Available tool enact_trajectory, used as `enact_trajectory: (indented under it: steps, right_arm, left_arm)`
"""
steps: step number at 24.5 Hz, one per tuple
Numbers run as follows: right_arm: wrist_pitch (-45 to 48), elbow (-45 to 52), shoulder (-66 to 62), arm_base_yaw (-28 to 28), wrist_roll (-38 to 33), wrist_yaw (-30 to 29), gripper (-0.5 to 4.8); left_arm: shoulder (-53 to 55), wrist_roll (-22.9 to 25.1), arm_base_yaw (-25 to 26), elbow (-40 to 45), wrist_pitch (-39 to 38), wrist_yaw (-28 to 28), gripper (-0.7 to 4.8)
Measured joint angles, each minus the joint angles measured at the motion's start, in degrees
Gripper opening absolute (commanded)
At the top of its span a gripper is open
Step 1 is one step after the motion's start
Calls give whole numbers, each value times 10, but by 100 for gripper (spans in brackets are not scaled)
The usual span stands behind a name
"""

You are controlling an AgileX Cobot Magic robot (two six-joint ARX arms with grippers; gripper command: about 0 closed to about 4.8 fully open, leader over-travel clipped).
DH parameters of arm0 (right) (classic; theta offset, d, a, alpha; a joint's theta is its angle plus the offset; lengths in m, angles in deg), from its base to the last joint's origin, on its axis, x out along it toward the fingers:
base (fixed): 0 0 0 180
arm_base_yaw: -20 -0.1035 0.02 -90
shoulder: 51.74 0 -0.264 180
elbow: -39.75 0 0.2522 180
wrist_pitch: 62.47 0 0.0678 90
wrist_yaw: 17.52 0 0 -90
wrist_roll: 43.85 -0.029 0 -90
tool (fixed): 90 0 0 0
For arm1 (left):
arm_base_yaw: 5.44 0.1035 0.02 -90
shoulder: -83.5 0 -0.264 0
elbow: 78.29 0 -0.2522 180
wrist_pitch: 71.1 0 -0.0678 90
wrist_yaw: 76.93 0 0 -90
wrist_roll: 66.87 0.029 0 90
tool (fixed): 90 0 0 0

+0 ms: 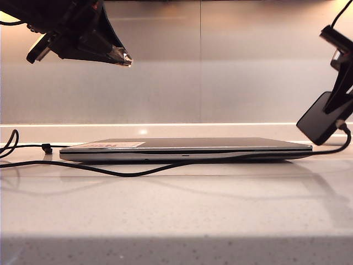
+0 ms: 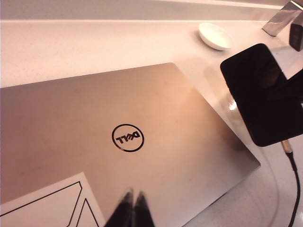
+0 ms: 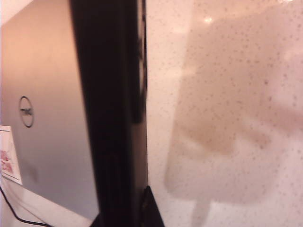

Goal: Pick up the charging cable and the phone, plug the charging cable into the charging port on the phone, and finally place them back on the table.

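Observation:
My right gripper (image 1: 332,105) is shut on the phone (image 1: 320,118), a flat black slab held tilted in the air past the laptop's right end. In the right wrist view the phone (image 3: 111,113) is seen edge-on between the jaws of the right gripper (image 3: 125,215). The charging cable (image 1: 138,172) has its plug (image 2: 286,147) at the phone's (image 2: 265,94) lower edge, seemingly inserted. Its black cord runs down and left along the table (image 1: 176,215). My left gripper (image 1: 127,59) is shut and empty, high above the laptop's left part; its fingertips (image 2: 127,203) are pressed together.
A closed silver-grey laptop (image 1: 187,148) lies flat across the middle of the table, with a white sticker (image 2: 47,203) on its lid. A small white dish (image 2: 215,35) sits behind it near the wall. More black cord (image 1: 11,144) loops at the far left.

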Motion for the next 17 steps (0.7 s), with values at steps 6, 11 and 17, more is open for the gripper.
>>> enact_trajectory:
  steps: [6, 11, 17]
  right_arm:
    - [3, 0, -37, 0, 9, 0, -5]
    - [12, -2, -54, 0, 8, -2, -1]
    - [24, -1, -65, -1, 26, 57, 181]
  left_arm:
    - [0, 0, 0, 0, -1, 0, -6]
    - [0, 0, 0, 0, -6, 0, -6]
    - [0, 0, 0, 0, -9, 0, -6]
